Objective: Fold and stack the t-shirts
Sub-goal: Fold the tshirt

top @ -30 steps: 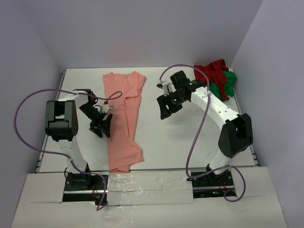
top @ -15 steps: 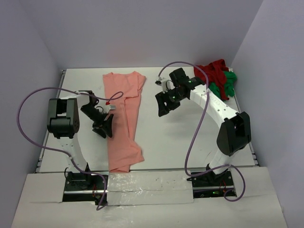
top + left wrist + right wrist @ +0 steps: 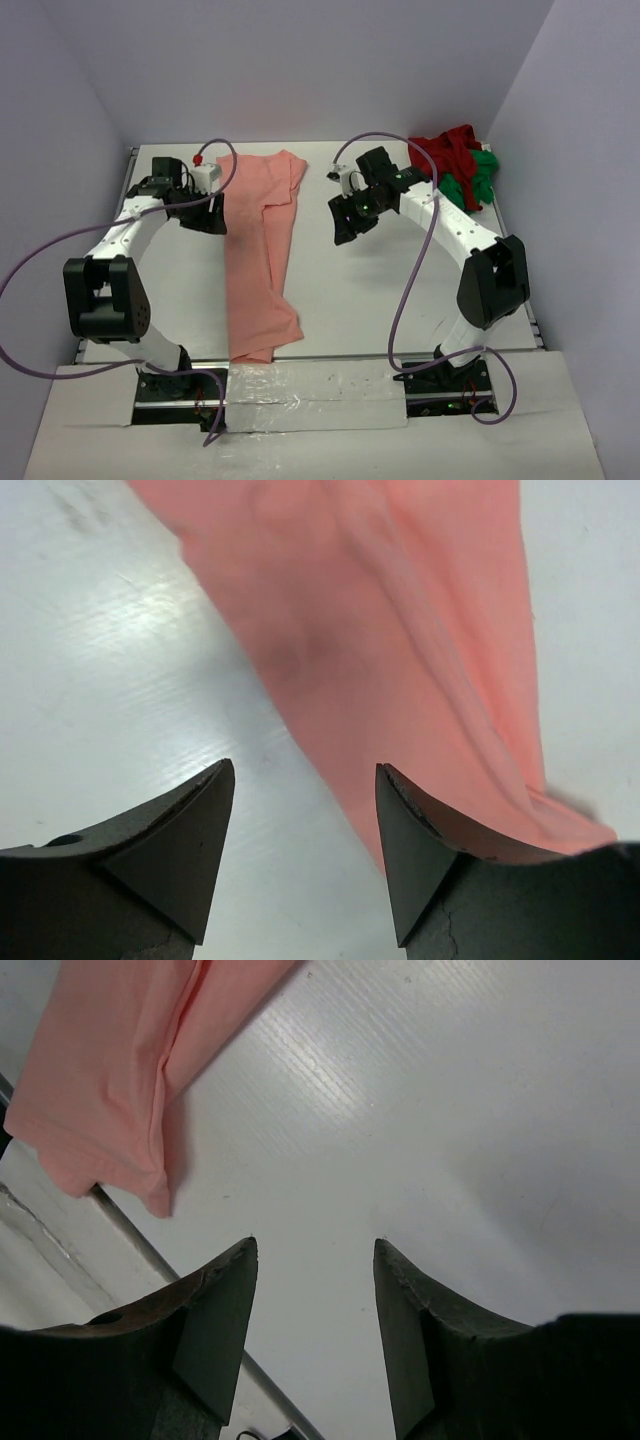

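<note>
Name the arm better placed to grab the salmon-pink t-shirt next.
Left. The left gripper, open, sits at the salmon-pink cloth t-shirt's far left edge; the right gripper hovers over the white table, apart from it.

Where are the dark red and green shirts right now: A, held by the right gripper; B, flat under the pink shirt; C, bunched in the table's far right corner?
C: the dark red shirt and green shirt lie heaped together in the far right corner, apart from the salmon-pink shirt.

Partly buried: green t-shirt (image 3: 472, 184) under dark red t-shirt (image 3: 444, 146); folds unreadable.
</note>
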Robot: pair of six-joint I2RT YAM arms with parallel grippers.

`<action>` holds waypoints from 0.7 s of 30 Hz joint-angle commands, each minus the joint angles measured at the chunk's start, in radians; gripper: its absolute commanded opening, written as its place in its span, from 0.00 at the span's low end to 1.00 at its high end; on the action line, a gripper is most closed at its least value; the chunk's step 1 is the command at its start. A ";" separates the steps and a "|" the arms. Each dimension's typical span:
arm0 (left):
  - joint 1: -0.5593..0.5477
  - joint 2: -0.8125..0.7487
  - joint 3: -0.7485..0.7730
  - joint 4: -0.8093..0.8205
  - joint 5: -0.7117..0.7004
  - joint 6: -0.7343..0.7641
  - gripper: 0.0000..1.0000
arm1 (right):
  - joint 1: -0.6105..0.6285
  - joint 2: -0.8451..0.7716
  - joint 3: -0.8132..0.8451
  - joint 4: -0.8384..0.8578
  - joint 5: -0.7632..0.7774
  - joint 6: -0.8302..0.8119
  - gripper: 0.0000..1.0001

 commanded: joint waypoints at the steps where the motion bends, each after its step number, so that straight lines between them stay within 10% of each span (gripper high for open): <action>1: 0.007 -0.026 0.021 0.139 -0.102 -0.089 0.67 | -0.004 -0.059 0.003 0.045 0.023 -0.006 0.58; 7: -0.002 0.008 -0.031 0.353 -0.075 -0.163 0.46 | -0.004 -0.055 0.030 0.056 0.027 0.015 0.55; 10: -0.015 0.119 0.048 0.354 -0.016 -0.207 0.01 | -0.004 -0.044 0.041 0.059 0.044 0.024 0.52; 21: -0.165 0.271 0.170 0.111 0.113 -0.186 0.00 | -0.007 -0.022 0.063 0.056 0.072 0.012 0.52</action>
